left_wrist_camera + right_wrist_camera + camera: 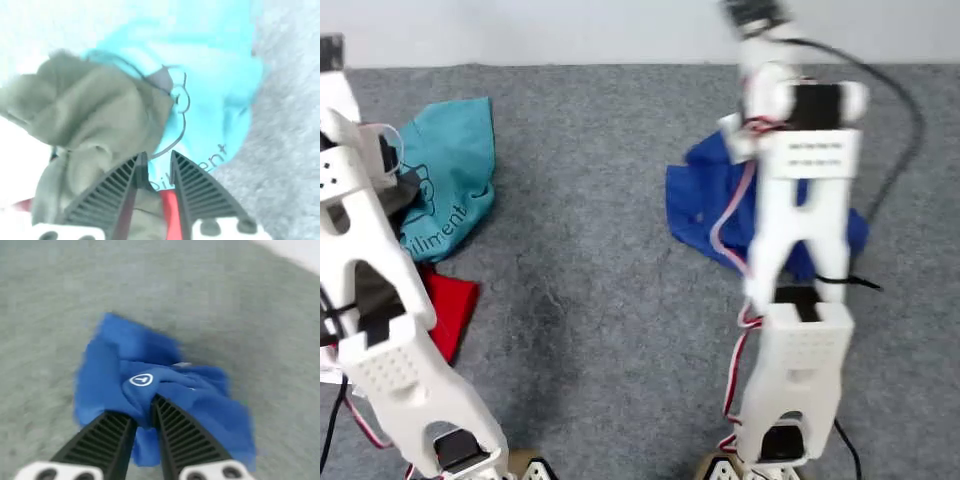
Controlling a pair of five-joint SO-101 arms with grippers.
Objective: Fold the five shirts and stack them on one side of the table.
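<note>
on fuzzy grey table (600,300), right gripper (152,402) pinches crumpled blue shirt (110,365); left gripper (157,157) slightly parted.

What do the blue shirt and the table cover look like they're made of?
The blue shirt: soft matte knit, probably cotton jersey, since it bunches in loose folds. The table cover: grey felt or low-pile carpet, judging by its fuzzy, mottled surface.

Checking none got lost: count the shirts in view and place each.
4. A teal shirt, a grey shirt and a red shirt are heaped by the left gripper; a blue shirt lies at the right gripper. A fifth may be hidden in the heap.
</note>
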